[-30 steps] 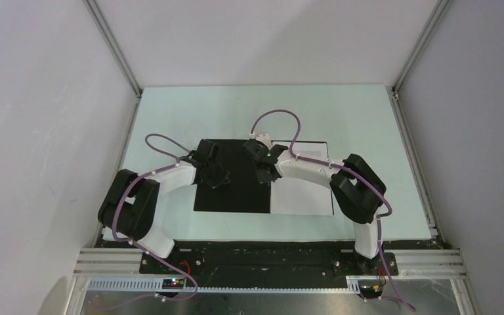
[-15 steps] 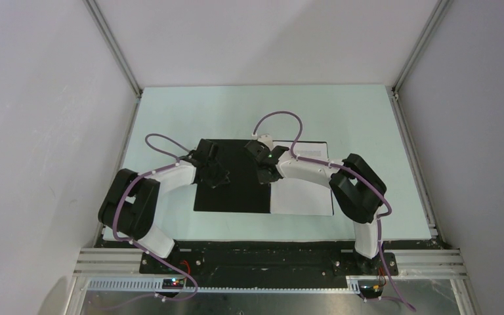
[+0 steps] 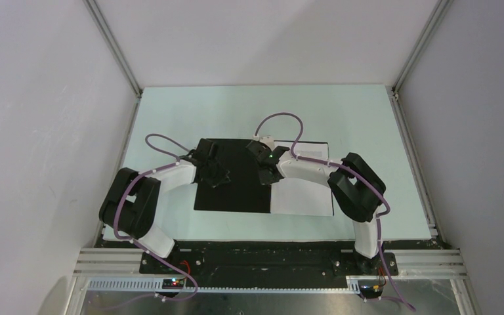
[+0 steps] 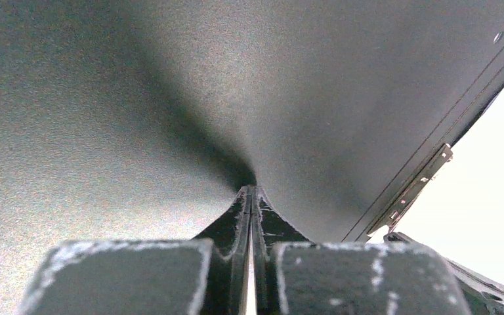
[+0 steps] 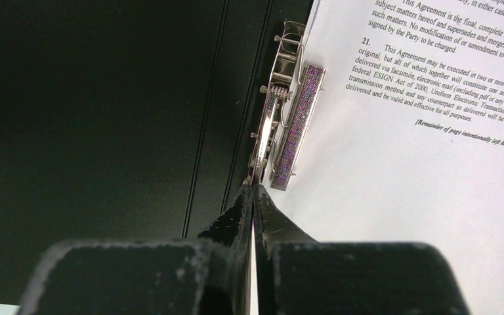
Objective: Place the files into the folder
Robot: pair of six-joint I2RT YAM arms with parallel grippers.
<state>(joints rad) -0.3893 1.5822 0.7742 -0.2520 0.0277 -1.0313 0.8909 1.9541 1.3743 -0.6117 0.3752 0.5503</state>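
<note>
Fingers of the left gripper [image 4: 251, 193], pinched empty, pin the open black-lined flat folder's [image 3: 236, 197] left panel while the right gripper [image 5: 252, 189], likewise clenched, noses its shiny metal clip [image 5: 287, 125] beside the white printed paper files [image 5: 420, 190] lying on the right panel, so press squarely, without skidding.
</note>
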